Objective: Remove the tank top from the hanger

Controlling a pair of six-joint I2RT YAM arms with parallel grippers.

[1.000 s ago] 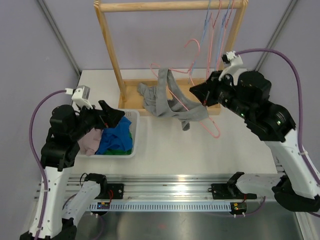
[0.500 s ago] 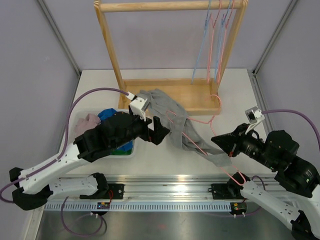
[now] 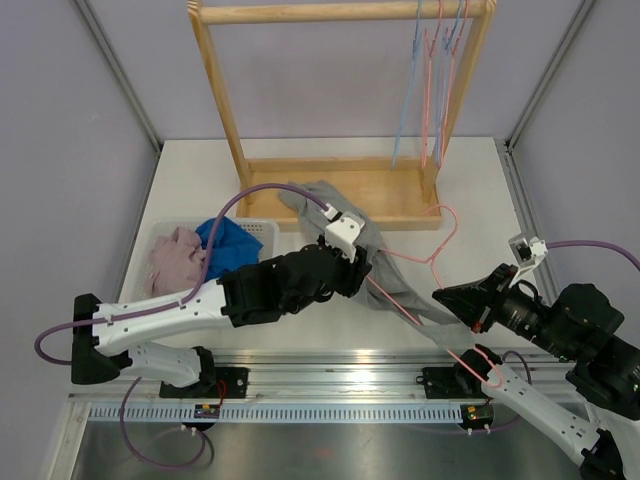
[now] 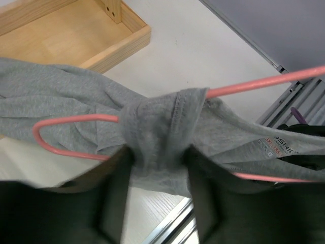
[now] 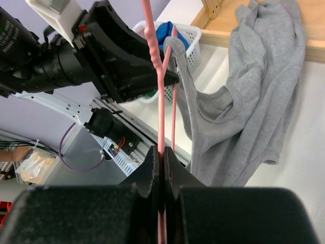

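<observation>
The left hand (image 4: 156, 161) is closing on a bunched strap of the gray tank top (image 4: 61, 101). The right hand (image 5: 160, 160) pinches the wire of the pink hanger (image 5: 161, 86). The strap loops around the hanger. The rest of the tank top hangs from the raised hanger, its far end over the base of the wooden rack (image 3: 400, 185). A basket (image 3: 262, 229) of clothes sits left of it.

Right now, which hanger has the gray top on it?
The pink hanger in the right hand, inside the tank top; other hangers hang bare on the wooden rack.
</observation>
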